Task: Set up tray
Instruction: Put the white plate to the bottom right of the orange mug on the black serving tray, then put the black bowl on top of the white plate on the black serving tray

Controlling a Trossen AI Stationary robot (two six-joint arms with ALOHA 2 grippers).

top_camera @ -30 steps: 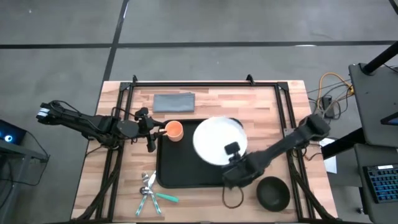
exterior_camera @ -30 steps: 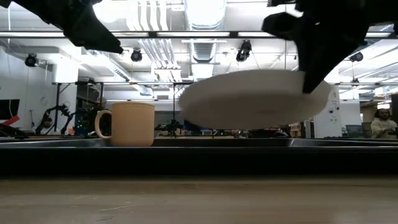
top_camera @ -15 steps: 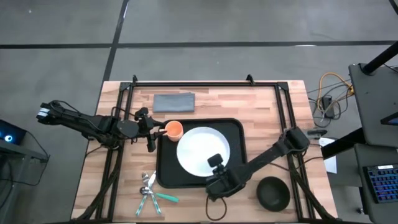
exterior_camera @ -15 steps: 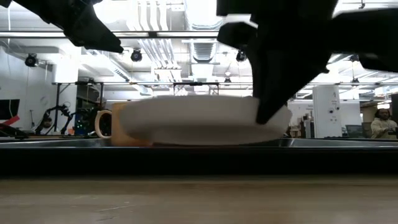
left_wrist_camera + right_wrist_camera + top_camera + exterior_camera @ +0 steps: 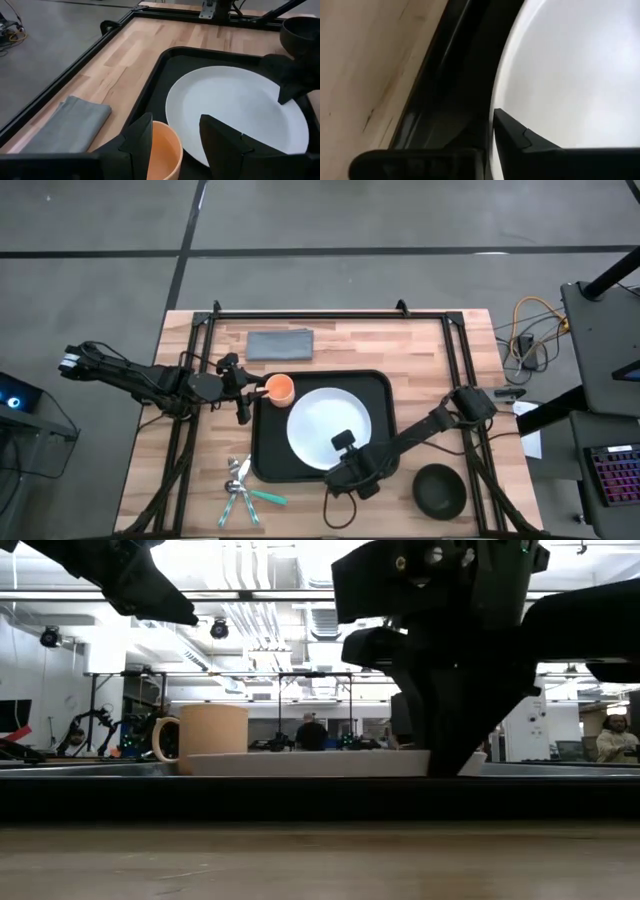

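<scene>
The right gripper [image 5: 345, 457] is clamped on the plate's [image 5: 327, 426] near edge, the plate lying flat in the tray [image 5: 262, 450]. The left gripper [image 5: 243, 388] hangs with fingers apart beside the cup [image 5: 280, 389].

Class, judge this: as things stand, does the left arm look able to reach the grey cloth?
Probably yes. The left pincer stands open beside the orange cup, and bare wood lies between it and the grey cloth.

Black tray [image 5: 378, 395]; white plate [image 5: 318, 420]; orange cup [image 5: 280, 389]; grey cloth [image 5: 280, 344]; black bowl [image 5: 440, 490]; light wood table [image 5: 420, 350].
</scene>
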